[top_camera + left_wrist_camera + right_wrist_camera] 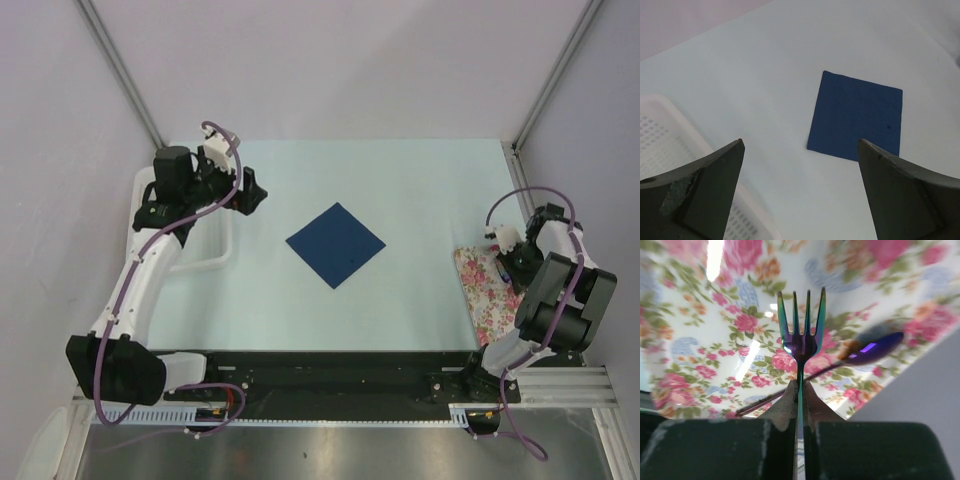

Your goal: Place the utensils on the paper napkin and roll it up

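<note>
The fork (801, 335) is showing against the floral tray (715, 340) at the right side of the table (420, 180). The right gripper (799, 390) is pinching its neck, jaws fully closed. A spoon (875, 349) is lying just beside it. The navy napkin (336, 244) is lying flat mid-table. The left gripper (800, 144) is hovering wide open, holding nothing, near the white basket (660, 125).

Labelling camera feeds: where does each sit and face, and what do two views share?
Top external: above, behind the bases, looking down at the table; both arms show.
Left wrist: on the left arm, facing past the open left end effector to the paper napkin and white basket.
Right wrist: on the right arm, facing along the right end effector, shut on a fork, to the floral tray.
Shared: paper napkin, top and left wrist.
</note>
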{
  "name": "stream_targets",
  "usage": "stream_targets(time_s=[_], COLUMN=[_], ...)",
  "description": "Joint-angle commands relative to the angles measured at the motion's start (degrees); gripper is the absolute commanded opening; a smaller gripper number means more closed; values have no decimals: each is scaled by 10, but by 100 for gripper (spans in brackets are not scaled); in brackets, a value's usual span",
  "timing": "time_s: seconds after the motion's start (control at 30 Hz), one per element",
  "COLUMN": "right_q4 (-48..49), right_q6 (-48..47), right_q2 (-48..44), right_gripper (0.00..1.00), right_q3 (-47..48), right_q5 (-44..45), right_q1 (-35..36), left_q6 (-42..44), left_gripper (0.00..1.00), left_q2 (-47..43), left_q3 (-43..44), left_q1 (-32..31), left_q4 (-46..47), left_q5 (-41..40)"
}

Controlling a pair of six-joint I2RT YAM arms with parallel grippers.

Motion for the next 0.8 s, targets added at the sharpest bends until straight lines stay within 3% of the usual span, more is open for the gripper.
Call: stream_targets(time_s=[0.0,0.1,0.33,0.47,0.77], right_q4=[-101,-120,-82,-52,-13], right_q6=[122,239,524,603,771], right_q2=[-44,-48,12,54,269], right_gripper=[0,0,0,0,0], right_q3=[131,206,347,375,567], right_q5=[-67,-104,-142,-66,-1], right_q1=[27,87,258,380,522], left_q6=[-38,-86,-112,-132,-115], left_gripper=[100,100,100,100,100], left_q2=[-42,-67,-72,-61,-88], left_q3=[-16,-37,-31,-10,-58], left_q1=[-5,-5,-4,-2,-3], left_q4=[42,65,21,-34,-53], left_q5=[-47,-121,-187,-207,-217])
